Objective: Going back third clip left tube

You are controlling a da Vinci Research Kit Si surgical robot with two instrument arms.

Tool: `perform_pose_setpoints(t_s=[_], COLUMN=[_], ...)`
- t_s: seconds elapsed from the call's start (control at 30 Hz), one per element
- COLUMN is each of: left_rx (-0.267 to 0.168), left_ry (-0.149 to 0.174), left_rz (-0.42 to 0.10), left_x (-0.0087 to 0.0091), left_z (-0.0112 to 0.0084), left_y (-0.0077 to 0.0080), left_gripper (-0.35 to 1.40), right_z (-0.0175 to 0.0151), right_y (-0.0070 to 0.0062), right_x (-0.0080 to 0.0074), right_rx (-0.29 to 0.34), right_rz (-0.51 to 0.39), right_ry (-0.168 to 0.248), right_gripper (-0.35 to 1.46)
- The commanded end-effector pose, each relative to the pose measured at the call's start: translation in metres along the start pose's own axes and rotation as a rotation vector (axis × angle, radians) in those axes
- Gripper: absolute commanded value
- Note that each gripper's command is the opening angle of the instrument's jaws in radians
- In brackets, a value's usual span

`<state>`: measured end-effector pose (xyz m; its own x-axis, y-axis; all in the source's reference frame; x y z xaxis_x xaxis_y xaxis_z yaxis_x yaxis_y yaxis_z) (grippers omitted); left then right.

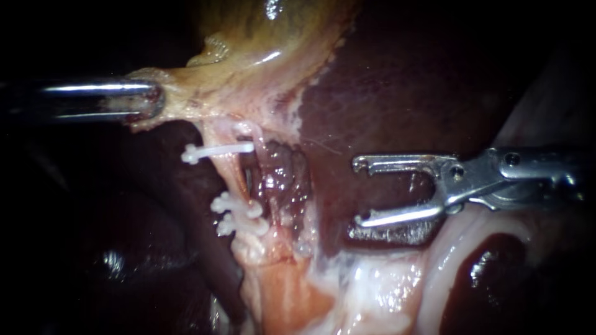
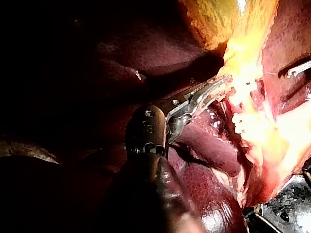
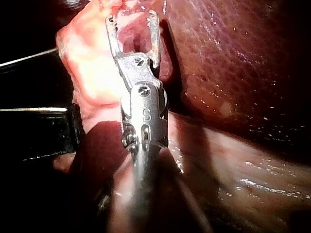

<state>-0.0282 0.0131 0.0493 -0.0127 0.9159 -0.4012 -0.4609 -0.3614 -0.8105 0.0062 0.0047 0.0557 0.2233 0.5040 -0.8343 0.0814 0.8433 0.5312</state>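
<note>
While our left instrument (image 1: 152, 104) meets the gallbladder's (image 1: 261, 37) pale edge in the endoscope view, its jaws are seen closed on it. The left tube (image 1: 233, 177) carries 3 clips: 1 upper clip (image 1: 217, 151) and 2 lower clips (image 1: 239, 217) close together. Our right instrument (image 1: 360, 192) hangs over the liver (image 1: 397, 93), jaws wide apart and empty, well apart from the tube.

Left wrist view: our left instrument (image 2: 214, 87) has its jaws clamped on the gallbladder edge (image 2: 233, 53).

Right wrist view: our right instrument (image 3: 132, 18) shows parted jaws, nothing gripped.
</note>
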Motion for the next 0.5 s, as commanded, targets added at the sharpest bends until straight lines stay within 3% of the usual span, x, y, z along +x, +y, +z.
perform_pose_setpoints(t_s=[0.03, 0.2, 0.5], left_rx=[-0.004, -0.011, -0.01], left_ry=[-0.004, -0.016, -0.018], left_rz=[0.003, 0.011, 0.011], left_x=[-0.0002, -0.0013, -0.0013], left_z=[0.0006, 0.0031, 0.003], left_y=[-0.0002, -0.0011, -0.001], left_gripper=[-0.35, -0.35, -0.35], right_z=[0.0, -0.0001, -0.0002], right_y=[0.0, 0.0, -0.0003], right_x=[0.0, 0.0, 0.0001], right_rx=[0.001, 0.002, 0.01], right_rz=[0.001, 0.0, 0.0], right_ry=[0.0, 0.0, 0.0], right_gripper=[0.5, 0.5, 0.5])
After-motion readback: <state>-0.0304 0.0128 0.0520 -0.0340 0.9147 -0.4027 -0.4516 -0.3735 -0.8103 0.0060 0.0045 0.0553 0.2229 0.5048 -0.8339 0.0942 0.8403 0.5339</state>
